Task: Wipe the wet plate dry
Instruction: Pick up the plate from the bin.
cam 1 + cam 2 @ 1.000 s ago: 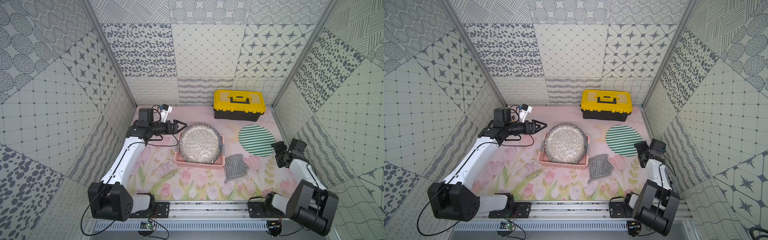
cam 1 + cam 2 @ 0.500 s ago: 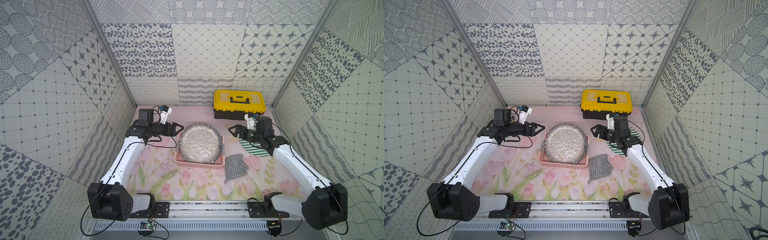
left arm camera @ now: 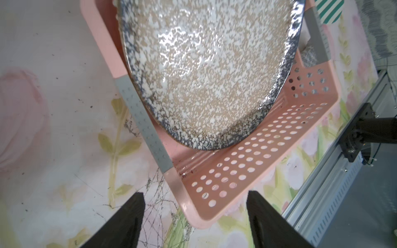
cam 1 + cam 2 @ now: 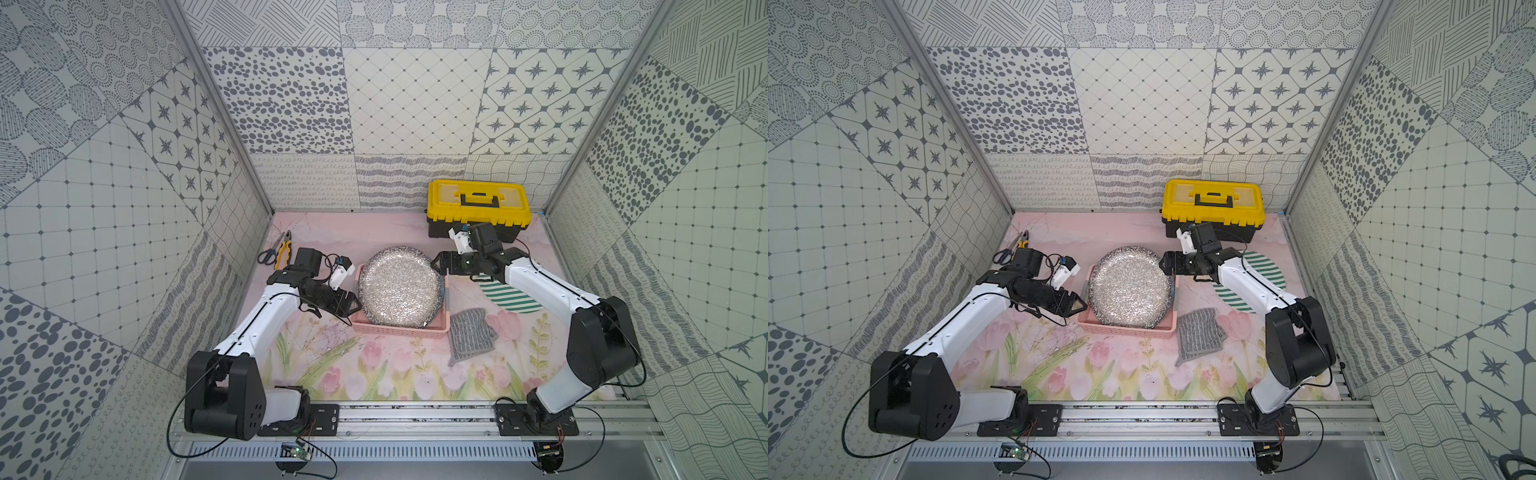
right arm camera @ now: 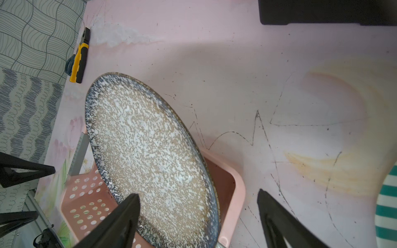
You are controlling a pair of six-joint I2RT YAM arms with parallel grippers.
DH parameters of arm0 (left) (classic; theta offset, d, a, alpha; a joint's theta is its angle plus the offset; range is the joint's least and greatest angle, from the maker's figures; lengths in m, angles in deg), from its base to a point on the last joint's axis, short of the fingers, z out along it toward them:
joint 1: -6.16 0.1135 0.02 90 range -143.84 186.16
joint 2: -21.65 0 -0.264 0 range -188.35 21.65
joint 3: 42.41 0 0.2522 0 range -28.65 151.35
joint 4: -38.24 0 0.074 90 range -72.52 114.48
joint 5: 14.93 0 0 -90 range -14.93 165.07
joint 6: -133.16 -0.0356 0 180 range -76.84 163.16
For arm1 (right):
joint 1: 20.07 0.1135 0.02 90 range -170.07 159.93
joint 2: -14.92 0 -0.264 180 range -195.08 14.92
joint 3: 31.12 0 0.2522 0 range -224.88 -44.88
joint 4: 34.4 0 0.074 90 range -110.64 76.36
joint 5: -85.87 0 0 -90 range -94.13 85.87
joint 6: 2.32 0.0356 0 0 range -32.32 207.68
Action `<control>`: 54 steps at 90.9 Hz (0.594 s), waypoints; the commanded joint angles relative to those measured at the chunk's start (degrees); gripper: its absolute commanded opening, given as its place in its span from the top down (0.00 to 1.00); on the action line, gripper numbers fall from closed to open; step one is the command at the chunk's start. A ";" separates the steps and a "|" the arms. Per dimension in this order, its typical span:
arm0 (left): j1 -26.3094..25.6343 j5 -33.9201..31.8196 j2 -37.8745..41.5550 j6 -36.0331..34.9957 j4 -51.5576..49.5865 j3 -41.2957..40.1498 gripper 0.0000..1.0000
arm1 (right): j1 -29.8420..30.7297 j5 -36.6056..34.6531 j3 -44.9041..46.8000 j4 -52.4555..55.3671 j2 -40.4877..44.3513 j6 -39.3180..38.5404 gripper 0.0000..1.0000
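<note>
A speckled plate (image 4: 401, 291) (image 4: 1129, 286) leans tilted in a pink perforated basket (image 4: 399, 332) (image 3: 236, 171). A grey striped cloth (image 4: 471, 334) (image 4: 1200, 332) lies on the mat just right of the basket. My left gripper (image 4: 355, 302) (image 3: 194, 195) is open beside the basket's left front corner, holding nothing. My right gripper (image 4: 436, 266) (image 5: 198, 193) is open at the plate's (image 5: 150, 161) back right edge. One finger is over the plate face, the other outside the basket wall (image 5: 238, 186).
A yellow toolbox (image 4: 478, 208) stands at the back right. A green striped round mat (image 4: 511, 295) lies under my right forearm. Scissors and pliers (image 4: 276, 251) lie at the back left wall. The metal rail (image 4: 415, 415) runs along the front.
My right arm swung from the front right corner across to the plate's right edge. My left gripper slid forward along the basket's left side. Both jaws narrowed slightly.
</note>
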 commanded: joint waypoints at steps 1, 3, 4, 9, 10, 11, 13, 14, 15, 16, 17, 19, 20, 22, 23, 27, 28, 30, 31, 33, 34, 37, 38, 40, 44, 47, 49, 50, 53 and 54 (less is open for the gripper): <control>-2.52 -6.47 -3.05 -4.35 0.57 -1.80 0.24 | 0.06 -1.46 -2.01 -0.54 -1.15 -1.64 0.16; -3.09 -7.07 -3.71 -4.01 1.05 -1.90 0.24 | 0.08 -1.54 -2.04 -0.53 -1.34 -1.68 0.17; -3.25 -7.25 -3.88 -3.83 1.31 -1.93 0.24 | 0.04 -1.56 -2.00 -0.56 -1.43 -1.69 0.17; -3.86 -8.15 -5.35 -2.86 2.44 -1.96 0.25 | 0.09 -1.72 -1.92 -0.51 -1.83 -1.73 0.19; -3.94 -8.18 -5.62 -2.59 2.62 -1.92 0.26 | 0.04 -1.82 -1.85 -0.55 -1.85 -1.75 0.19; -3.98 -8.29 -6.02 -2.37 2.84 -1.90 0.27 | 0.07 -1.92 -1.91 -0.61 -1.90 -1.81 0.20; -4.09 -8.32 -6.61 -1.87 3.23 -1.77 0.27 | 0.04 -1.99 -1.88 -0.63 -2.03 -1.86 0.20; -4.10 -8.31 -6.87 -1.66 3.41 -1.74 0.27 | 0.06 -2.04 -1.83 -0.65 -2.04 -1.91 0.21; -4.14 -8.26 -7.08 -1.42 3.63 -1.67 0.28 | 0.03 -2.16 -1.81 -0.66 -2.04 -1.98 0.21; -4.17 -8.15 -7.32 -1.21 3.74 -1.60 0.29 | 0.06 -2.31 -1.80 -0.67 -2.09 -2.01 0.21; -4.27 -8.09 -7.44 -1.02 3.84 -1.47 0.29 | 0.07 -2.42 -1.79 -0.63 -2.11 -2.16 0.21; -4.39 -7.94 -7.89 -0.59 4.16 -1.40 0.31 | 0.06 -2.69 -1.72 -0.57 -2.17 -2.32 0.22; -4.42 -7.81 -8.08 -0.40 4.31 -1.38 0.31 | 0.08 -2.83 -1.75 -0.62 -2.24 -2.40 0.22; -4.58 -7.69 -8.40 -0.11 4.54 -1.25 0.32 | 0.06 -2.94 -1.78 -0.59 -2.34 -2.62 0.23; -4.69 -7.65 -8.51 0.06 4.64 -1.17 0.32 | 0.08 -3.00 -1.78 -0.54 -2.37 -2.73 0.23; -5.00 -7.35 -9.03 0.55 4.87 -0.88 0.34 | 0.09 -2.91 -1.83 -0.58 -2.59 -3.16 0.24; -5.08 -7.30 -9.18 0.65 4.89 -0.85 0.34 | 0.09 -2.90 -1.81 -0.54 -2.67 -3.31 0.24; -5.27 -7.21 -9.35 0.86 5.08 -0.72 0.34 | 0.07 -2.74 -1.81 -0.51 -2.79 -3.46 0.25; -5.39 -7.23 -9.47 0.98 5.17 -0.64 0.34 | 0.03 -2.60 -1.84 -0.50 -2.90 -3.59 0.25; -5.48 -7.20 -9.60 1.18 5.30 -0.64 0.35 | 0.03 -2.44 -1.91 -0.45 -3.09 -3.73 0.25; -5.58 -7.18 -9.64 1.32 5.37 -0.64 0.35 | 0.06 -2.27 -1.94 -0.39 -3.19 -3.81 0.25; -5.67 -7.23 -9.75 1.62 5.61 -0.56 0.35 | 0.03 -2.00 -2.12 -0.17 -3.29 -4.02 0.26; -5.68 -7.24 -9.84 1.71 5.70 -0.51 0.35 | 0.02 -1.92 -2.13 -0.07 -3.28 -4.05 0.26; -5.75 -7.31 -9.96 2.00 5.87 -0.48 0.35 | 0.07 -1.64 -1.98 -0.02 -3.10 -3.93 0.26; -5.84 -7.42 -10.13 2.47 6.18 -0.40 0.36 | 0.01 -1.19 -1.55 -0.05 -2.35 -4.02 0.26; -5.85 -7.49 -10.38 2.96 6.26 -0.21 0.36 | 0.07 -1.11 -1.04 -0.13 -1.56 -4.08 0.25; -5.79 -7.64 -10.42 3.24 6.26 -0.14 0.36 | 0.02 -1.24 -0.68 -0.12 -0.93 -4.14 0.25; -5.78 -7.62 -10.44 3.31 6.24 -0.09 0.36 | 0.05 -1.27 -0.57 -0.09 -0.65 -4.19 0.25; -5.79 -7.65 -10.60 3.58 6.23 0.01 0.37 | 0.04 -1.35 -0.15 -0.03 0.24 -4.30 0.23; -5.78 -7.67 -10.62 3.66 6.23 -0.06 0.37 | 0.02 -1.28 0.04 0.00 0.55 -4.49 0.23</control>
